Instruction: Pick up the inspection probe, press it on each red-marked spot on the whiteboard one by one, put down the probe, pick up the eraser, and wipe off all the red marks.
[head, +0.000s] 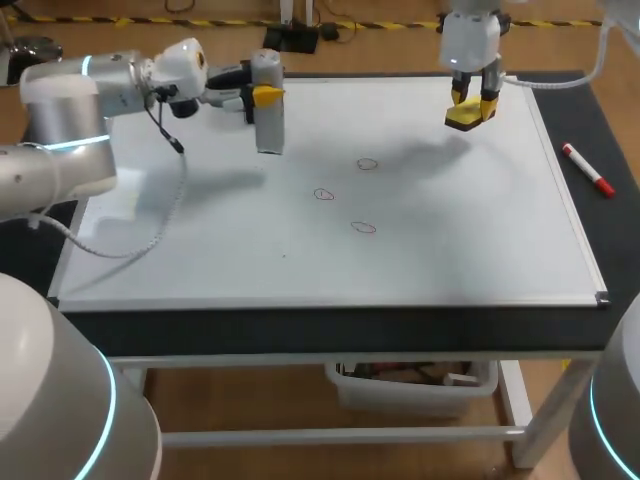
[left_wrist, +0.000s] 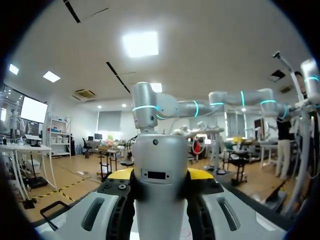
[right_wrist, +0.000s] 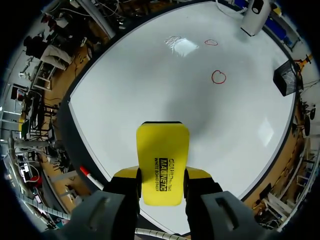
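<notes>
Probe pinched in left end effector; eraser pinched in right end effector.

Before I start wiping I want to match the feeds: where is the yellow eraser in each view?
Head view: eraser in the right hand, over the whiteboard's far right part.
Left wrist view: not in it.
Right wrist view: eraser gripped in its own hand, over the whiteboard.
Shared landmark: the grey probe, in all three views.
</notes>
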